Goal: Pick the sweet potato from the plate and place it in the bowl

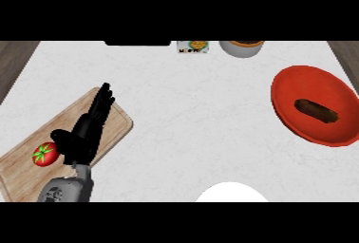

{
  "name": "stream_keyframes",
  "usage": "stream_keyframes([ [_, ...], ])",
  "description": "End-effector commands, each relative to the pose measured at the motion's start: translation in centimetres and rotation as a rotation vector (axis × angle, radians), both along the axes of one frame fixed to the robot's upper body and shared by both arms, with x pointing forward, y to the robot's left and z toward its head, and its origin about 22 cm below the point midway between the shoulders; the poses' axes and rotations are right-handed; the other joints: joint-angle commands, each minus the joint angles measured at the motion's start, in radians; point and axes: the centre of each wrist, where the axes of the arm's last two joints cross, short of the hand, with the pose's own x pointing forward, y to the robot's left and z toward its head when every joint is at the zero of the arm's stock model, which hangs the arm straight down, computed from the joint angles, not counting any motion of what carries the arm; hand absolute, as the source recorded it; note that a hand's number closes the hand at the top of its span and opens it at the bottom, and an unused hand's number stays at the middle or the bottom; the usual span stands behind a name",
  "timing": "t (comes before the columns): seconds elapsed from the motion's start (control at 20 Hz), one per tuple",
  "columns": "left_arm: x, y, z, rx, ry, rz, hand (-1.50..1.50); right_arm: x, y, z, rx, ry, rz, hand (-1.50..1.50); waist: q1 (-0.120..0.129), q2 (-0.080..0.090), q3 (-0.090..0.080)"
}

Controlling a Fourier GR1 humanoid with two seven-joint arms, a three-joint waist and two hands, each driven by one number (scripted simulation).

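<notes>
The brown oblong sweet potato is seen lying in the red round dish, while the black left hand is held straight-fingered, grasping nothing, well apart.

Even, bright, diffuse light is covering the white counter; no glare is showing. Only faint, soft shadows are lying under the red plate rim and beside the left hand. Plate is appearing stretched near the right edge.
</notes>
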Motion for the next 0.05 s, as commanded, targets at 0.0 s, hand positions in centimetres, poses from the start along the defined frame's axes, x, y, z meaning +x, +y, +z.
stream_keyframes([
  [0.0, -1.16, -0.22, 1.58, -0.001, -0.007, 0.005, 0.00, -1.15, -1.07, -0.01, 0.031, -0.039, 0.064, -1.50, 0.007, 0.000, 0.000],
])
